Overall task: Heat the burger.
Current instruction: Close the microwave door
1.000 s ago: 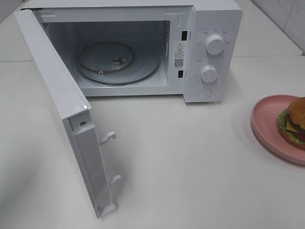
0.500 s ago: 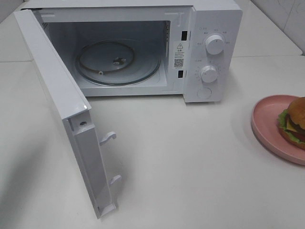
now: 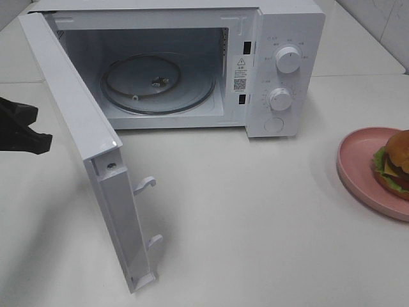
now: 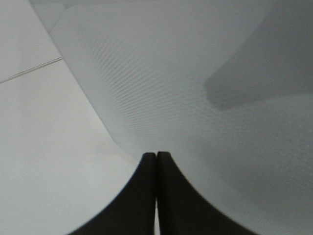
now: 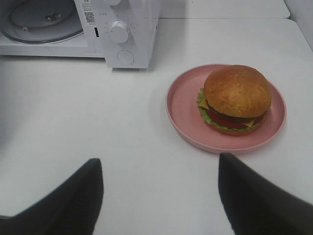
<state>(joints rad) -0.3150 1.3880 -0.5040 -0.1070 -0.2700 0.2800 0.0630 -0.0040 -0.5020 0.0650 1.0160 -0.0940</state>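
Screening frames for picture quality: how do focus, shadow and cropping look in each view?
Exterior high: sharp, even light, burger cropped at the right edge. Left wrist: left tool and microwave door soft, with a dark shadow patch on the door. Right wrist: burger and pink plate crisp, right tool fingers blurred.

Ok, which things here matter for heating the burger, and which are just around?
For the job:
- burger on the pink plate
- microwave, door open, glass turntable bare
- right gripper, open, empty
- left gripper, shut, by the door

Just around:
- white table
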